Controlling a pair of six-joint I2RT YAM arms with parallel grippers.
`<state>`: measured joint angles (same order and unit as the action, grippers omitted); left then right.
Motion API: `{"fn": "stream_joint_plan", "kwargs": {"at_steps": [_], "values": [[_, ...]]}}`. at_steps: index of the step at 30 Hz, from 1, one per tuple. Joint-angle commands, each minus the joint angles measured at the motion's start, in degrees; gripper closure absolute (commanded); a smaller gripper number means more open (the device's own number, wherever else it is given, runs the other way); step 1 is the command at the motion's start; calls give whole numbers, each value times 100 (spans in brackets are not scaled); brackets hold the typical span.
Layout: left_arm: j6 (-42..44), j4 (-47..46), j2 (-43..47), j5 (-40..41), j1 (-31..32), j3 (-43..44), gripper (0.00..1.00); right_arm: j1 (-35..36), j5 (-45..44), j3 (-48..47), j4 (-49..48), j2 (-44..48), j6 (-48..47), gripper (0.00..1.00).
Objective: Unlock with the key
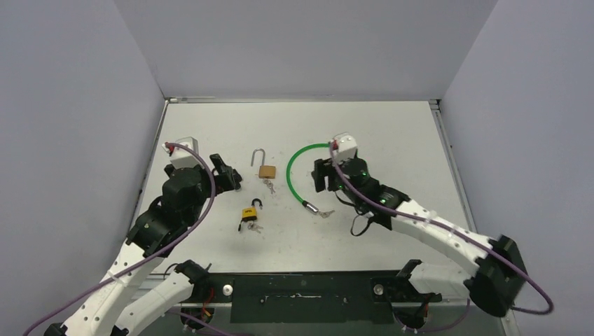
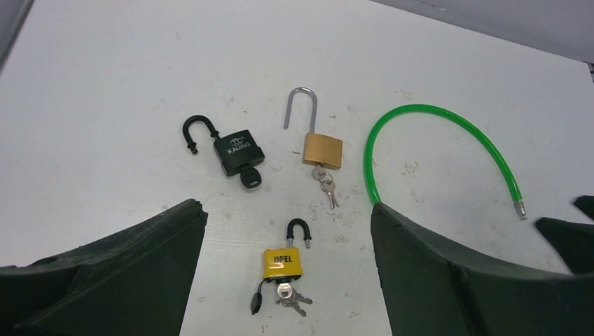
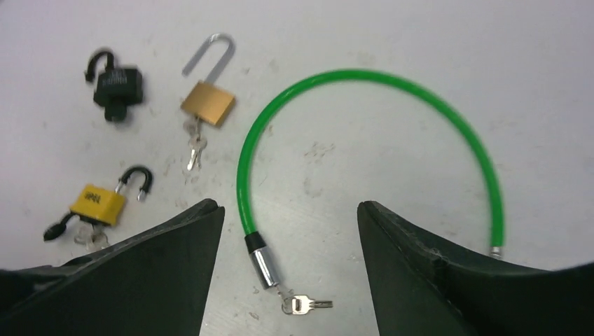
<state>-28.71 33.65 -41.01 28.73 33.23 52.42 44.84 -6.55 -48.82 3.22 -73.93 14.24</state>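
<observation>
Four locks lie on the white table, each with its shackle open. The yellow padlock [image 2: 282, 261] [image 1: 249, 213] has keys [image 2: 293, 297] in its base and lies between my open left gripper's [image 2: 286, 208] [image 1: 225, 172] fingers, lower down. The black padlock [image 2: 238, 150] and the brass padlock [image 2: 322, 149] [image 1: 267, 170] also hold keys. The green cable lock [image 3: 364, 80] [image 1: 298, 164] has its free end [image 3: 496, 250] out of the chrome barrel [image 3: 263, 259], with a key [image 3: 308, 304] at the barrel. My right gripper [image 3: 288, 206] [image 1: 323, 175] is open above that barrel.
Grey walls enclose the table on three sides. A black mounting bar [image 1: 301, 290] runs along the near edge between the arm bases. The right gripper's fingertip [image 2: 571, 234] shows at the right edge of the left wrist view.
</observation>
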Motion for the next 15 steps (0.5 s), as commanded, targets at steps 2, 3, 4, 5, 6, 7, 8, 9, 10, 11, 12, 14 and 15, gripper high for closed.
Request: {"fn": "stream_joint_plan", "kwargs": {"at_steps": [2,3,4,5,6,7,8,9,10,11,12,14,15], "values": [[254,226,585,707,-36,448,15,-19,-2429,573,210,2104,150,23],[312,241,685,731,-36,491,15,-38,-2765,583,393,2428,36,19],[370,282,788,756,-36,540,15,-66,-3117,577,545,2699,-78,15],[424,323,865,791,-36,601,15,-100,-3387,546,679,2960,-249,11],[483,387,922,837,-36,674,13,-139,-3596,485,812,3159,-349,5],[550,460,968,880,-36,755,13,-163,-3799,377,977,3342,-408,2],[614,557,1010,985,-42,845,12,-175,-3960,260,1142,3490,-449,0],[670,647,1061,1080,-37,911,12,-177,-4128,151,1266,3604,-483,0],[712,751,1095,1161,-40,972,11,-176,-4279,41,1386,3717,-482,0],[750,816,1130,1231,-47,1025,11,-176,-4413,-48,1459,3809,-493,0],[794,860,1170,1275,-45,1079,11,-176,-4516,-129,1503,3902,-525,0],[884,909,1242,1324,-45,1168,10,-177,-4677,-247,1489,4059,-609,0],[919,907,1292,1330,-45,1204,10,-171,-4746,-278,1437,4136,-693,0]]}}
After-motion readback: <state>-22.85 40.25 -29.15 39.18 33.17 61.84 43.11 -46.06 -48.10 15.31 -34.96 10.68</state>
